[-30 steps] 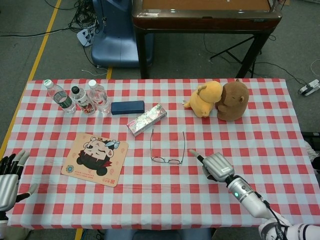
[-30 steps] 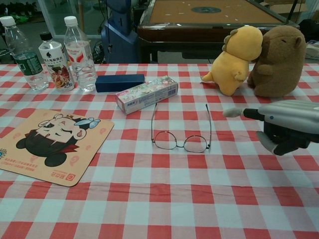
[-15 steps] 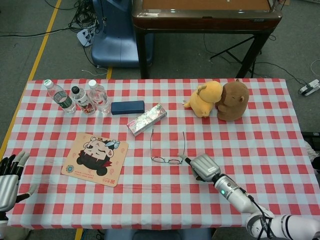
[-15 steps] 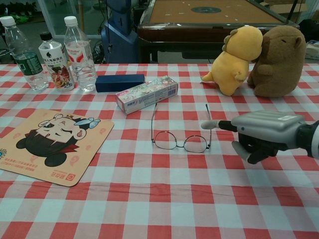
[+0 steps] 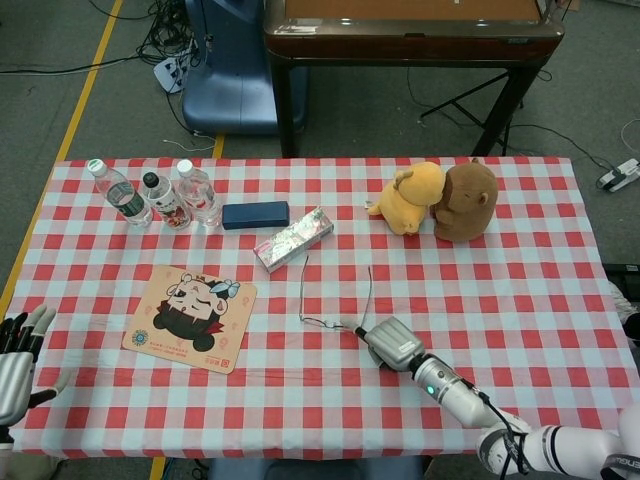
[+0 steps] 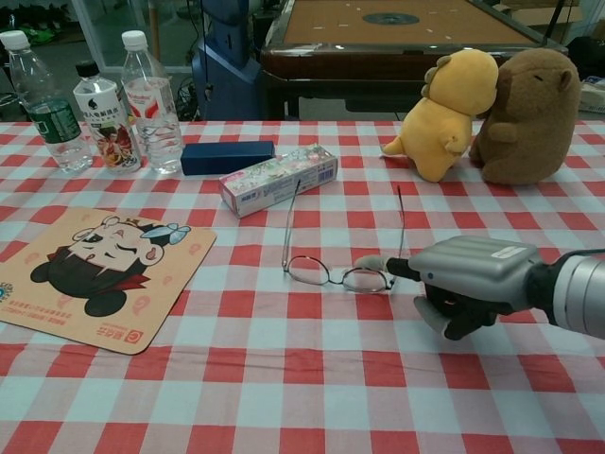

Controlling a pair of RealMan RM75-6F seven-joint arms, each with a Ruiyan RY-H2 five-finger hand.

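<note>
Glasses (image 6: 342, 255) lie unfolded, temples pointing far, mid-worktop (image 6: 284, 378), just near of the patterned box (image 6: 280, 179). Right hand (image 6: 463, 284) meets the right lens rim with one outstretched fingertip, its other fingers curled under. Left hand (image 5: 15, 360) hangs spread and empty off the near-left edge.

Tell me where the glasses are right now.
The glasses lie open mid-table, below the patterned box, right of the cartoon mat. The right hand reaches their right lens with an outstretched finger.

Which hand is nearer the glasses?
Right. The right hand reaches a fingertip to the right lens of the glasses. The left hand hangs off the table's near left corner, far away.
</note>
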